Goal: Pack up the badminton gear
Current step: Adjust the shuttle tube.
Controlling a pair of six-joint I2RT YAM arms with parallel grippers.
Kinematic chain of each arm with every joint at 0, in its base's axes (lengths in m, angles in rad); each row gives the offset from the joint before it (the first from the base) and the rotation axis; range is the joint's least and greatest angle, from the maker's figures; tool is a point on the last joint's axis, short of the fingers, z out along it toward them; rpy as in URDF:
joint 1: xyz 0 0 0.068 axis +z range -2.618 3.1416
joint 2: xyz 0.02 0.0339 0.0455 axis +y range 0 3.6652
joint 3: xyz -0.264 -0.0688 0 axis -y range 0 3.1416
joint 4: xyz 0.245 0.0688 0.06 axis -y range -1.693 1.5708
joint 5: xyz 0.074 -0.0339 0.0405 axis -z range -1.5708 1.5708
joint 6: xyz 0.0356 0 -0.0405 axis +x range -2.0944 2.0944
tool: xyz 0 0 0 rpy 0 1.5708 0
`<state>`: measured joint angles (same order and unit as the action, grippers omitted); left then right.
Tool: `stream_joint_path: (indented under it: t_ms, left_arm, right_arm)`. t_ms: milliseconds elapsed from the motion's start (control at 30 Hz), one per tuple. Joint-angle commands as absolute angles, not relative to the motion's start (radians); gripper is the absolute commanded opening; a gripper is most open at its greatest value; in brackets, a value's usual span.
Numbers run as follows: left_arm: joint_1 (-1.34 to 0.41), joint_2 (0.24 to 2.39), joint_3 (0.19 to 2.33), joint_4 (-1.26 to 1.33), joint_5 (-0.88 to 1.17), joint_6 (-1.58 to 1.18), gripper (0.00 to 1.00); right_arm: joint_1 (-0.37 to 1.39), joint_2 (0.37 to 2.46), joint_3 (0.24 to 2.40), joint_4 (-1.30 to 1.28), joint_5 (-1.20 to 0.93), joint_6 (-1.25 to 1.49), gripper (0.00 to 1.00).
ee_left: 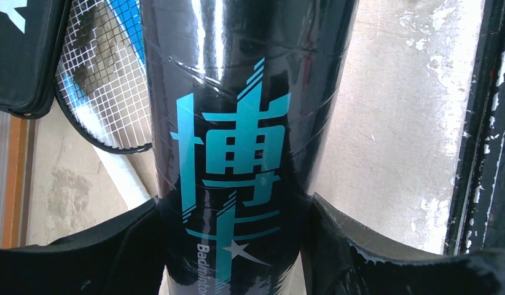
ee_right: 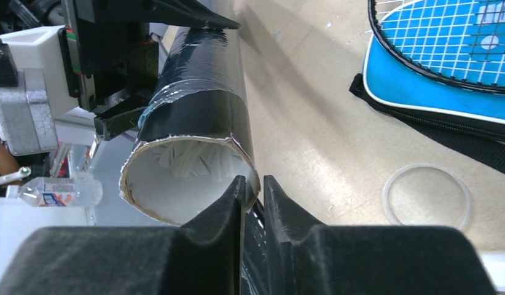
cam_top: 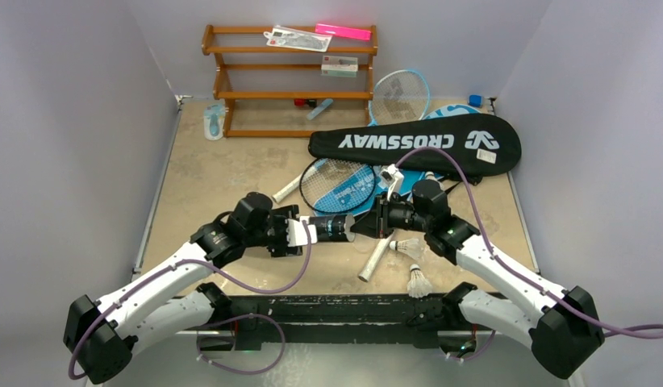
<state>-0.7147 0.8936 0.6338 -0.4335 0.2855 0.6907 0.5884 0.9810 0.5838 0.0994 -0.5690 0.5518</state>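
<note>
My left gripper (cam_top: 300, 232) is shut on the long black tube (cam_top: 328, 226), held level above the table; its fingers clamp both sides of the teal-lettered tube (ee_left: 238, 123). My right gripper (cam_top: 364, 223) meets the tube's open mouth (ee_right: 188, 178), jaws narrowed over the rim wall, one finger inside and one outside. White feathers of a shuttlecock (ee_right: 191, 157) show inside. Two shuttlecocks (cam_top: 407, 246) (cam_top: 418, 282) lie at the front right. A black racket (cam_top: 338, 184) rests on a blue cover (ee_right: 434, 80). The CROSSWAY cover (cam_top: 417, 143) and a light-blue racket (cam_top: 399, 95) lie behind.
A brown wooden rack (cam_top: 292, 72) stands at the back with a pink bar and packets on it. A white racket handle (cam_top: 375, 258) lies under the tube's mouth. A clear ring (ee_right: 427, 195) rests on the table below my right gripper. White walls close both sides.
</note>
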Motion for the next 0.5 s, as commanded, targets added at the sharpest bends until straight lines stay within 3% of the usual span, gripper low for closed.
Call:
stream_joint_path:
  t_ms: [0, 33, 67, 100, 267, 467]
  left_arm:
    - [-0.715, 0.865, 0.626, -0.372, 0.347, 0.679, 0.13]
    - [-0.715, 0.864, 0.626, -0.368, 0.352, 0.677, 0.23]
    - [-0.716, 0.863, 0.626, -0.366, 0.359, 0.674, 0.46]
    - [-0.715, 0.863, 0.627, -0.361, 0.367, 0.668, 0.59]
    - [-0.715, 0.854, 0.638, -0.324, 0.463, 0.653, 0.75]
    - [-0.713, 0.83, 0.643, -0.26, 0.535, 0.623, 0.81]
  right_arm:
    - [0.59, 0.979, 0.58, 0.166, -0.638, 0.587, 0.11]
    - [0.591, 0.983, 0.581, 0.172, -0.643, 0.589, 0.07]
    - [0.59, 0.988, 0.58, 0.18, -0.643, 0.59, 0.04]
    - [0.59, 0.991, 0.578, 0.192, -0.639, 0.597, 0.03]
    - [0.591, 1.011, 0.562, 0.271, -0.655, 0.647, 0.01]
    - [0.591, 1.035, 0.56, 0.297, -0.654, 0.655, 0.0]
